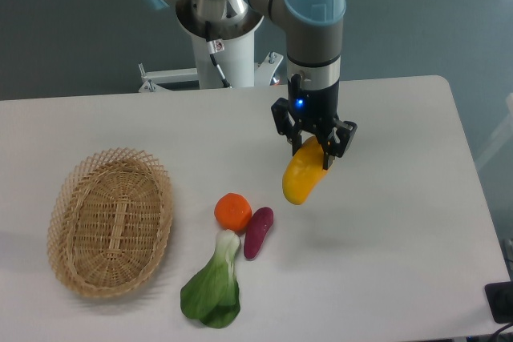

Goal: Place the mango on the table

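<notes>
Mango (303,179) hangs tilted from the gripper (313,143), jaws clamped on its upper end, above the table (401,222). Far left of the jaws, the wicker basket (110,219) holds nothing. Nearer, lower left: bok choy (213,290), orange (233,211), purple vegetable (258,231). No readable writing.

Arm: you're holding it still, wrist pointing vertically.
Gripper (314,148): you're clamping its fingers on the mango (302,176).
Height: apparently hovering above the table (401,222).
</notes>
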Controlling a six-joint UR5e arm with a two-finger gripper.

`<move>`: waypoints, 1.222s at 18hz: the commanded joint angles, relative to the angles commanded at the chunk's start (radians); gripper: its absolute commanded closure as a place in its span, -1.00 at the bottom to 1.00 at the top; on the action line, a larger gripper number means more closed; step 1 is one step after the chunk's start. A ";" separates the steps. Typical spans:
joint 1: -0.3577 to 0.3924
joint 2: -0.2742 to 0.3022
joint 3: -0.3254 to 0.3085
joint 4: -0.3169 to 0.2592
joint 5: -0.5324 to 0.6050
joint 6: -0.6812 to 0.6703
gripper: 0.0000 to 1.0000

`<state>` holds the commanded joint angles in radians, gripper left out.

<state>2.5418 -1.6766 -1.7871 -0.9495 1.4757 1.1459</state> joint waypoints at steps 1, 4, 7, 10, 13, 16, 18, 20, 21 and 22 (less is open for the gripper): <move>0.000 0.000 -0.005 0.002 0.002 0.000 -0.14; 0.000 0.000 -0.003 0.002 0.002 0.000 -0.14; 0.002 0.000 -0.006 0.002 0.002 0.000 -0.14; 0.002 -0.002 -0.009 0.003 0.003 0.000 -0.14; 0.000 0.000 -0.021 0.006 0.005 0.003 -0.14; 0.002 -0.003 -0.023 0.006 0.005 0.032 -0.14; 0.008 -0.003 -0.025 0.005 0.005 0.052 -0.14; 0.023 -0.003 -0.032 0.003 0.006 0.103 -0.14; 0.032 -0.003 -0.040 0.005 0.006 0.123 -0.14; 0.053 -0.003 -0.047 0.006 0.006 0.139 -0.14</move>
<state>2.5953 -1.6797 -1.8346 -0.9434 1.4818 1.2853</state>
